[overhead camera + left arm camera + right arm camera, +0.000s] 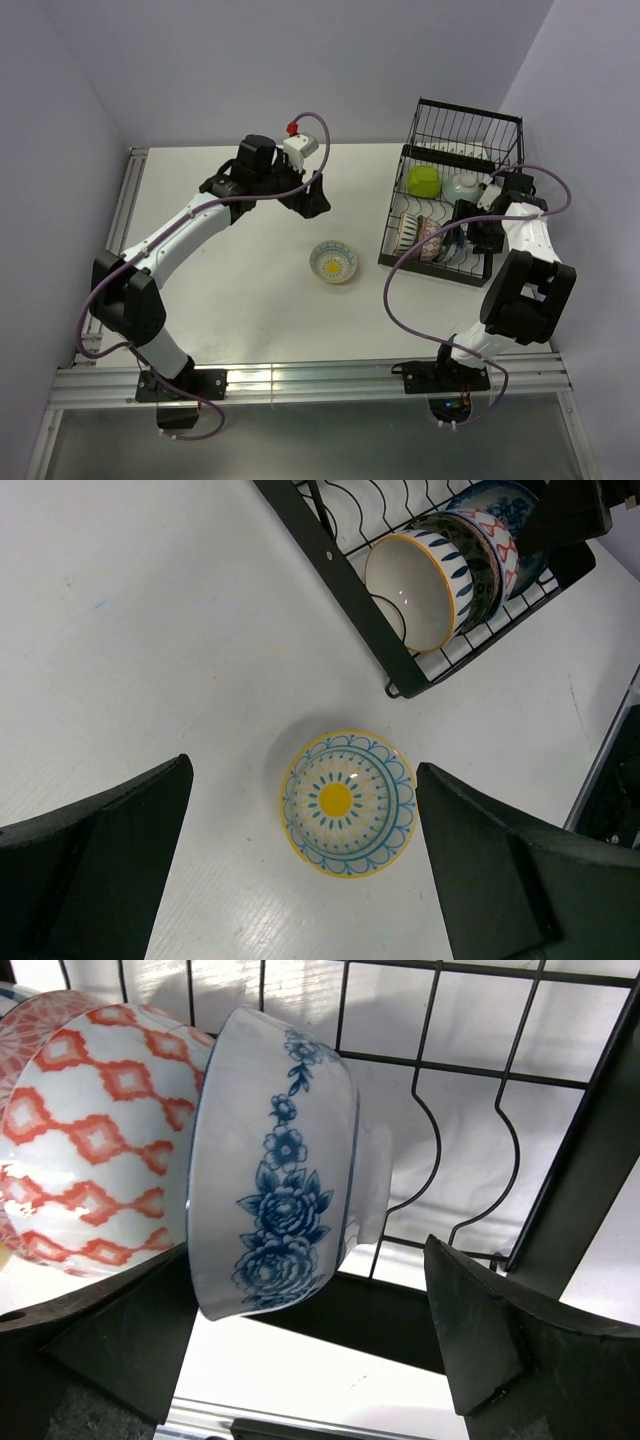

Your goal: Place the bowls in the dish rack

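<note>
Left end effector (303, 775): wide; yellow-blue bowl (348, 802) between fingers (100, 870), lower centre.
Right end effector (310, 1260): wide; floral bowl (280, 1160) between fingers (500, 1360), centre-left.

Left arm (185, 230) and right arm (525, 235): white links, black joints, looping purple cables (386, 290)

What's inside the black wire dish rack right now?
The rack holds a lime-green bowl and a plain white bowl at the back; up front, patterned bowls stand on edge in a row. The right arm hides part of that row.
</note>
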{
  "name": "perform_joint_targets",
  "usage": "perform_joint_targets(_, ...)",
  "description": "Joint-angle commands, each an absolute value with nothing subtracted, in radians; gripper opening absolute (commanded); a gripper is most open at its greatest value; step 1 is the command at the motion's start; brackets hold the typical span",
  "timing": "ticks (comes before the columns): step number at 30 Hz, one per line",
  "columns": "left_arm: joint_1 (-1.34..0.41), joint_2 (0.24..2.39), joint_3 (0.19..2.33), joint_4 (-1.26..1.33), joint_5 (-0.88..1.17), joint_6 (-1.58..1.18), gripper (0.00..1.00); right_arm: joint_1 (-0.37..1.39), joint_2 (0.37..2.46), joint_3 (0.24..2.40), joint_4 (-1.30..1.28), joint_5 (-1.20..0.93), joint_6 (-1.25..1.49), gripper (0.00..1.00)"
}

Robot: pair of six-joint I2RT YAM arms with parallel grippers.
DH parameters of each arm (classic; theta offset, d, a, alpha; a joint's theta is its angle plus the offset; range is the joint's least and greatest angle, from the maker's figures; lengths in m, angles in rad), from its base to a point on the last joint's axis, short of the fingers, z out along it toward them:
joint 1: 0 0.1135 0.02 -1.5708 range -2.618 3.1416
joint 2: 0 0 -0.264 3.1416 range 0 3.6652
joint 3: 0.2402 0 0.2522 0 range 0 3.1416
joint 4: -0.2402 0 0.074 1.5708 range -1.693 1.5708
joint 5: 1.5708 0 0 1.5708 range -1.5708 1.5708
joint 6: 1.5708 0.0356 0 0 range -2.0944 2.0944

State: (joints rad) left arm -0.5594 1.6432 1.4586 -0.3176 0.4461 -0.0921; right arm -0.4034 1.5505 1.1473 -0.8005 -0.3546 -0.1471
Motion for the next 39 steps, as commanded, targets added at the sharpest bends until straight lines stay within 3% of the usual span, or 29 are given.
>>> perform_joint_targets(1,-0.557,1.591,1.451,-0.285,0.448,-0.052,1.0,-0.397,1.503,1.2,-0.827,-0.388,-0.158,0.95)
perform_joint_targets(12,-0.535,1.554,1.373,-0.232,0.422,0.029,0.99,-0.468,1.384,1.247,-0.905,-0.477,-0.258,1.0)
perform_joint_targets(17,-0.488,1.511,1.304,-0.138,0.544,-0.035,1.0,-0.468,1.292,1.252,-0.931,-0.547,-0.296,1.0)
perform_joint_targets(23,-0.488,1.721,1.526,-0.495,0.612,0.072,1.0,-0.474,1.163,1.223,-0.854,-0.565,-0.267,1.0)
perform_joint_targets(29,-0.512,1.818,1.497,-0.462,0.572,0.075,0.99,-0.523,1.146,1.215,-0.886,-0.615,-0.287,1.0)
perform_joint_targets(33,-0.552,1.865,1.496,-0.498,0.54,0.11,0.96,-0.522,1.195,1.249,-0.997,-0.716,-0.345,1.0)
perform_joint_targets(39,-0.581,1.943,1.486,-0.502,0.538,0.12,0.8,-0.522,1.252,1.27,-1.103,-0.788,-0.373,1.0)
